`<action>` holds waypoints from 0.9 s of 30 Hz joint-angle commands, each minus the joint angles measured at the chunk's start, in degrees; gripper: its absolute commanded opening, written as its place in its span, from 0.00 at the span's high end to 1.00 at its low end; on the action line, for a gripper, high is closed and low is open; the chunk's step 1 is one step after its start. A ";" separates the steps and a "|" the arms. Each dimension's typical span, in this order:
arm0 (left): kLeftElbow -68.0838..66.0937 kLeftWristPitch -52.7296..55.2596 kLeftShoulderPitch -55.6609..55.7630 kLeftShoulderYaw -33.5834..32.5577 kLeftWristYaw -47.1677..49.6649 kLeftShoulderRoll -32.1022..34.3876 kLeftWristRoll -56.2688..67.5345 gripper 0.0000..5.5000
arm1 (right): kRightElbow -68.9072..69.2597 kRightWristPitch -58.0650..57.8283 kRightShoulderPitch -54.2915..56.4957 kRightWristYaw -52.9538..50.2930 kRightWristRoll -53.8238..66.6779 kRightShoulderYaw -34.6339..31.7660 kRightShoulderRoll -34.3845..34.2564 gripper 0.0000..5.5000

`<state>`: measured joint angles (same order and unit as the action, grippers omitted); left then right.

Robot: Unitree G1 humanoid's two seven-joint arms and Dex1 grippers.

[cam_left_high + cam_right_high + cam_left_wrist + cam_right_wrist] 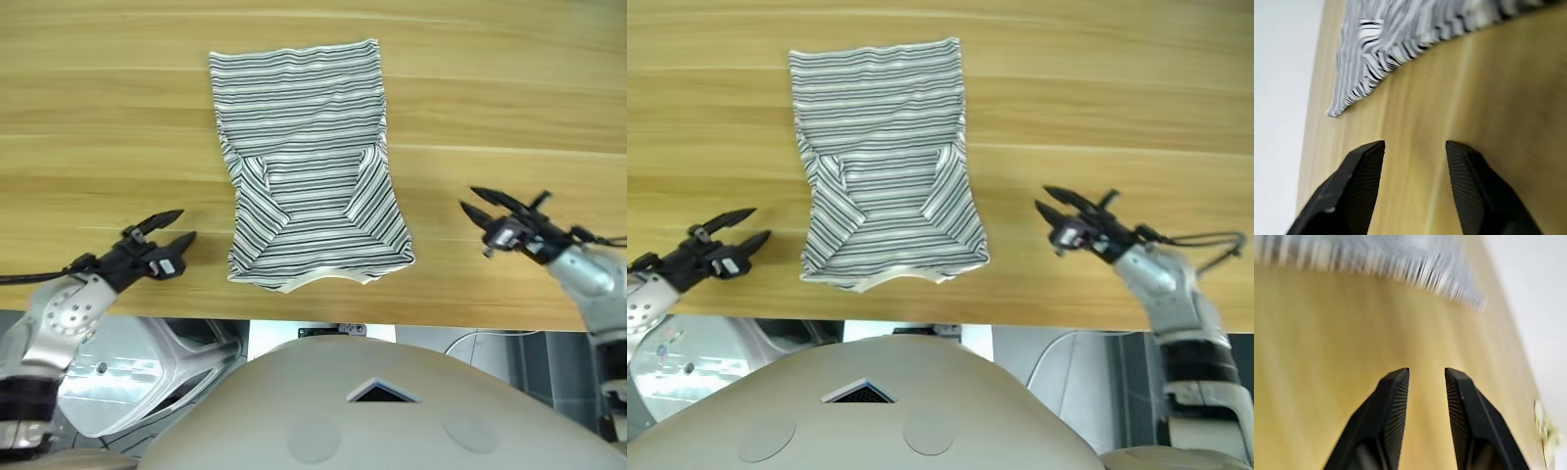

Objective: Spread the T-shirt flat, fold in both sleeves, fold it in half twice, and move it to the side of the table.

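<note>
As the left gripper (186,223) hung low over the wooden table (509,88) near its front edge, its two fingers stood spread apart with nothing between them, well clear of the striped T-shirt (309,127) and its near-left corner. Moving across: the T-shirt lay flat in the middle of the table, its long axis running away from the robot. Both sleeves looked tucked in, the left sleeve (257,196) and the right sleeve (370,191) each lying as a slanted flap over the body of the shirt. Over on the right, the right gripper (468,199) hovered near the front edge too, fingers parted and empty, apart from the shirt's near-right corner. By my read, the spreading was done and the sleeve folds were in; the two half-folds and the move to the table's side were yet to come. Next up, I'd judge, was a grab on the near corners, one for each gripper.
</note>
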<state>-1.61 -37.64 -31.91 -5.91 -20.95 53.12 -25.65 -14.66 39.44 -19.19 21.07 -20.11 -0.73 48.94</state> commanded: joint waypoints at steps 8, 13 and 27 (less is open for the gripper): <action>13.51 -2.54 -5.25 7.25 -7.22 0.32 -1.74 0.57 | 3.32 6.57 -1.21 1.44 -5.08 9.24 -0.69 0.76; 7.66 -3.24 3.21 11.96 -9.62 0.67 -1.59 0.57 | 4.74 7.10 0.34 3.36 -4.67 13.93 -1.25 0.76; 4.38 -6.03 6.56 16.97 -10.97 1.80 -0.44 0.57 | 10.28 6.31 0.97 6.51 -2.10 18.01 -0.14 0.76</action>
<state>3.67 -44.57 -24.13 8.98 -29.47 53.97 -23.86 -3.79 47.27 -17.76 25.49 -21.18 16.38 48.02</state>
